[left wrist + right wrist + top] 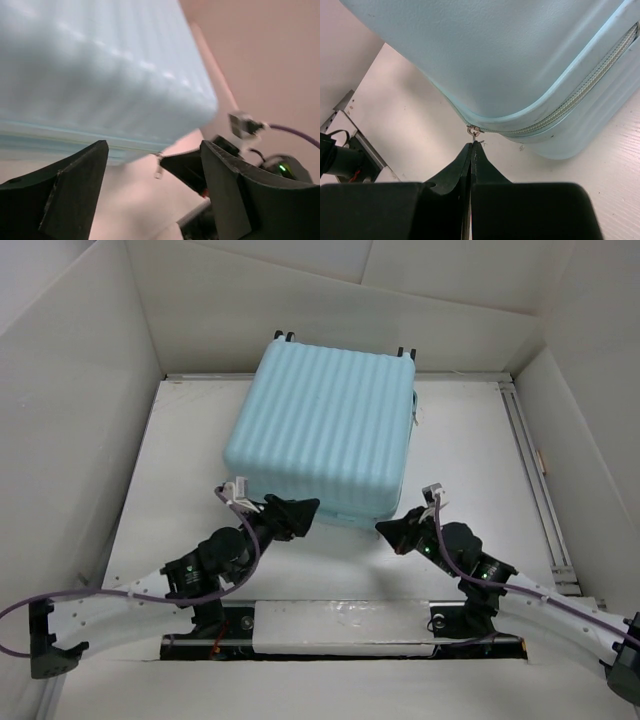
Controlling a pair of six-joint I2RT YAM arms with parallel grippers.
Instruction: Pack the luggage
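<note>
Right, luggage (325, 430) is lying zipped, ribbed shell up, toward 12 o'clock on the desk (470, 460). Left pincer (305, 510) is gaping wide at its 7 o'clock corner, gripping nothing. Right pincer (385, 530) is sitting fully closed at 5 o'clock, tips at the zipper pull (473, 131); can't tell if it's pinched.

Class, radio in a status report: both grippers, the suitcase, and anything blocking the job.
Left gripper open, at the suitcase near edge. Right gripper shut, tips at the zipper pull. Suitcase lid down, lying flat. No obstruction seen.

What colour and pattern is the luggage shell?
The luggage is light blue, ribbed; clearest in the top view.
</note>
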